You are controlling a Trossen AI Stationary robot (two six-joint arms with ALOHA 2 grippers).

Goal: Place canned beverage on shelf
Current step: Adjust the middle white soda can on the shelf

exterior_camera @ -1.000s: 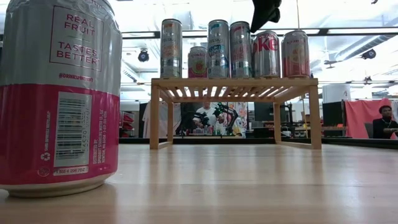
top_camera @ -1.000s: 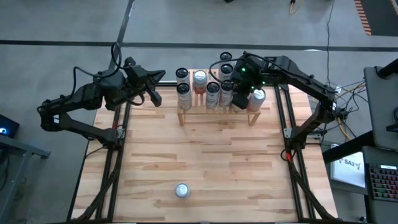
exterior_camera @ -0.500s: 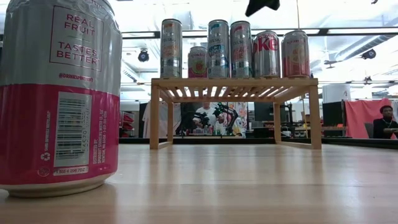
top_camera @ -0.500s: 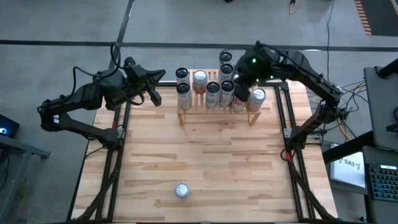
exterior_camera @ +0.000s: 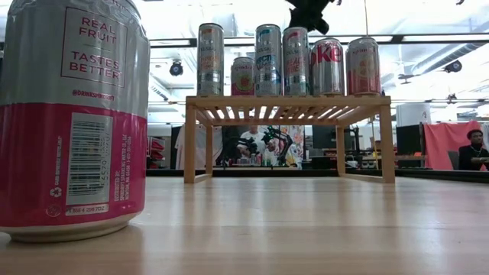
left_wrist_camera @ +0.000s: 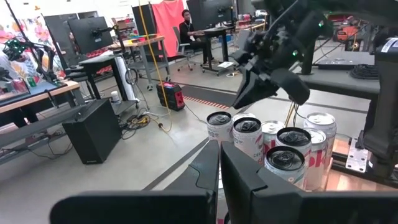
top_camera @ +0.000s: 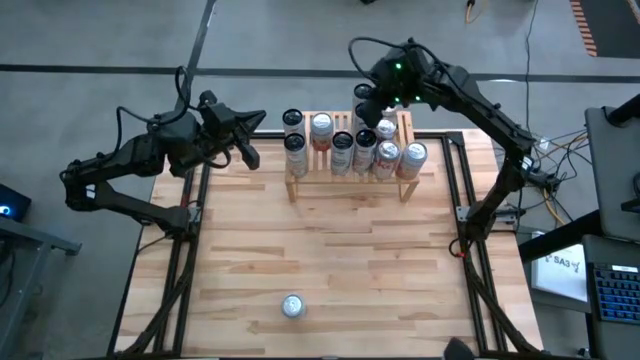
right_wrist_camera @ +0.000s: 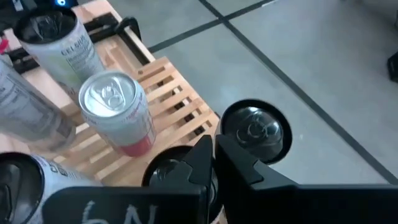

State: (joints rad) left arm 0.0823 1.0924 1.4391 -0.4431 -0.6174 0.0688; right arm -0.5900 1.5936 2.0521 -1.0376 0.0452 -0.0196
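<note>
The light wooden shelf [top_camera: 345, 180] stands at the table's far side with several cans [top_camera: 341, 150] upright on its slatted top [right_wrist_camera: 180, 106]. One more can [top_camera: 291, 305] stands alone near the table's front edge, and shows huge at the left of the low view [exterior_camera: 72, 114]. My right gripper [top_camera: 368, 108] is shut and empty. It hovers, slanting down, above the dark-topped cans [right_wrist_camera: 255, 127] at the shelf's far side, clear of them [left_wrist_camera: 242, 98]. My left gripper [top_camera: 258, 122] waits shut, level, off the shelf's left end [left_wrist_camera: 221, 168].
The wide wooden tabletop [top_camera: 340, 250] lies bare between the shelf and the lone can. In the low view the shelf's legs [exterior_camera: 189, 141] stand on the table, with desks, monitors and a seated person [exterior_camera: 474, 149] in the room behind.
My right gripper has risen from among the cans at the shelf's right end and swung toward the table's far edge and somewhat left, tipping nearer to level. It stays shut. The cans on the shelf have kept their places.
</note>
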